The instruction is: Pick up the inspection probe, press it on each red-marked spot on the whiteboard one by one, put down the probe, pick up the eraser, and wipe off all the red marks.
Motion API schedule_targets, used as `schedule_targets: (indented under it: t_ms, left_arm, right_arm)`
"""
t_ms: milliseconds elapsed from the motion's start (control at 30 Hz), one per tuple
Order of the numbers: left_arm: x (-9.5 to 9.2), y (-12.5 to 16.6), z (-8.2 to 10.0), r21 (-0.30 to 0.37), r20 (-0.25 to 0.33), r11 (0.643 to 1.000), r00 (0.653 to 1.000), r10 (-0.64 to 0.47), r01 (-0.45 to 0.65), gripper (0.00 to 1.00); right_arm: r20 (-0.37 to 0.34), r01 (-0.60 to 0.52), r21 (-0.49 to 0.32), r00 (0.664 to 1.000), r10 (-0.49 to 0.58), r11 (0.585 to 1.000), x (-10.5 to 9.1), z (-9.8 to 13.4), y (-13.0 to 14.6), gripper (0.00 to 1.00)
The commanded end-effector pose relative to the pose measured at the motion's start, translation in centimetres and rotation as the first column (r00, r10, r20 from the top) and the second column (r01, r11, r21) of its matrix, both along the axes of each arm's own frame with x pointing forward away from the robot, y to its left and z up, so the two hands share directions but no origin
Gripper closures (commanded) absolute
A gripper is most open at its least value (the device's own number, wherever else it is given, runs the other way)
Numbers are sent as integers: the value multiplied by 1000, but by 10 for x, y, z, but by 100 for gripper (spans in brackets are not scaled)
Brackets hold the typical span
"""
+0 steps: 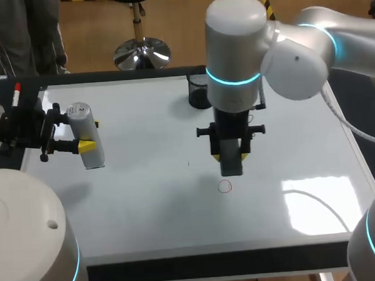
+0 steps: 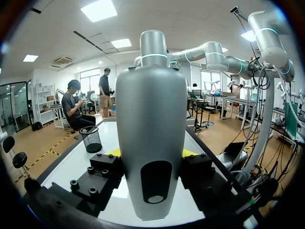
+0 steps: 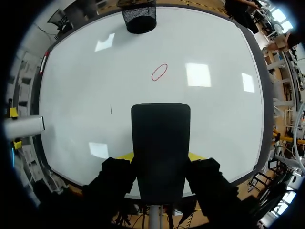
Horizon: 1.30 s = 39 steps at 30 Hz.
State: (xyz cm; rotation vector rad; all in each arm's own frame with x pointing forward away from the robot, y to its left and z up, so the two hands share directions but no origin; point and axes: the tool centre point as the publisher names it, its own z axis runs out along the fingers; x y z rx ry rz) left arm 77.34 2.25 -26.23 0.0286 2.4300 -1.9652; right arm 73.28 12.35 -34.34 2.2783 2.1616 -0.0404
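The left gripper (image 1: 88, 138) is clamping a grey, bottle-shaped plastic inspection probe (image 1: 93, 155) between its yellow tips, out at the 9 o'clock side of the glossy whiteboard (image 1: 146, 199). In the left wrist view the inspection probe (image 2: 151, 119) is filling the gap between the fingers (image 2: 114, 153), which are pressing on it from two sides.

The right gripper (image 1: 231, 157) is hanging near the whiteboard's middle, closed on a black rectangular eraser (image 1: 232, 168) that is pointing down toward the surface. The eraser is not touching the whiteboard. A small red ring mark (image 1: 224, 186) is lying near the eraser's 6 o'clock, apart from it. In the right wrist view the eraser (image 3: 160, 143) is sitting between the yellow tips, with the red ring mark (image 3: 159, 72) ahead of it.

A black mesh cup (image 1: 199, 92) is standing at the right gripper's 11 o'clock. A red-and-white marker (image 1: 16, 96) is lying at the whiteboard's 10 o'clock edge.
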Motion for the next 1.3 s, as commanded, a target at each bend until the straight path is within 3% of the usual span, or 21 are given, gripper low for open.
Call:
schedule_targets:
  t_ms: [33,267,667,1000,1300]
  left_arm:
    - [0,1,1,-2,3,1000,1000,0,0,100]
    - [0,1,1,-2,3,1000,1000,0,0,100]
    - [0,1,1,-2,3,1000,1000,0,0,100]
    - [0,1,1,-2,3,1000,1000,0,0,100]
    - [0,1,1,-2,3,1000,1000,0,0,100]
  right_arm:
    - [38,-1,44,999,-1,999,-15,10,-37,100]
    - [51,-17,65,999,14,998,-30,18,-65,100]
    - [5,-11,92,1000,11,996,-48,24,-107,100]
    - [-14,17,127,1000,-15,992,-49,21,-134,100]
    - [-29,46,113,999,-43,993,-48,20,-141,100]
